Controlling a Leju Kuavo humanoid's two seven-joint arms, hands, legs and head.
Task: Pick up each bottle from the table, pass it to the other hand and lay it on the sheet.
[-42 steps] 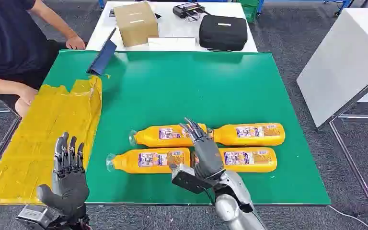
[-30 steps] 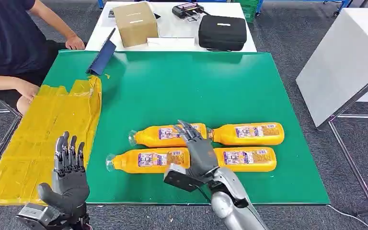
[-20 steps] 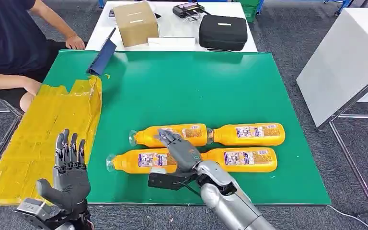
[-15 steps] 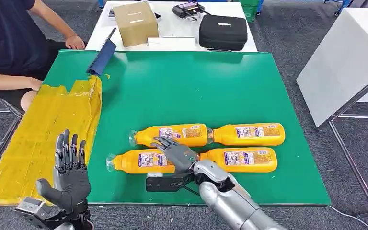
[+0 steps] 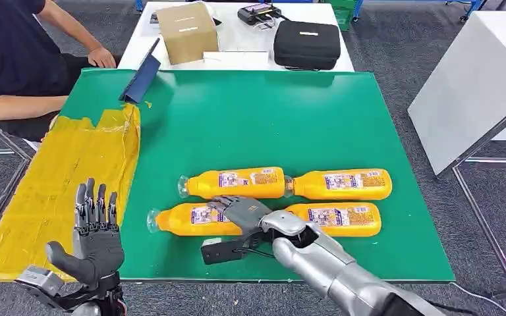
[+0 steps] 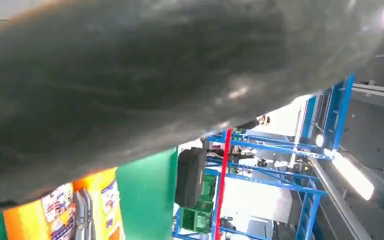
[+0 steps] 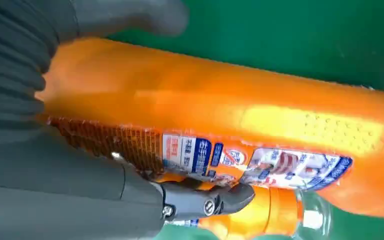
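- My right hand (image 5: 240,212) lies over the near-left bottle (image 5: 194,220), fingers draped across its body by the label; the bottle lies on the green table (image 5: 270,125).
- From the right wrist camera I see the thumb on one side of that bottle (image 7: 260,125) and dark fingers (image 7: 215,200) curled along the other (whether they press tight enough to count as a grip, I cannot tell).
- Three more bottles lie flat on the table: the far-left bottle (image 5: 234,183) just beyond my hand, the far-right bottle (image 5: 342,184) beside it, and the near-right bottle (image 5: 339,219) nearly end to end with the one under my hand.
- My left hand (image 5: 95,243) is raised near the table's front left corner, fingers straight and apart, holding nothing.
- The yellow sheet (image 5: 59,184) lies along the table's left side.
- A person (image 5: 20,59) sits at the far left.
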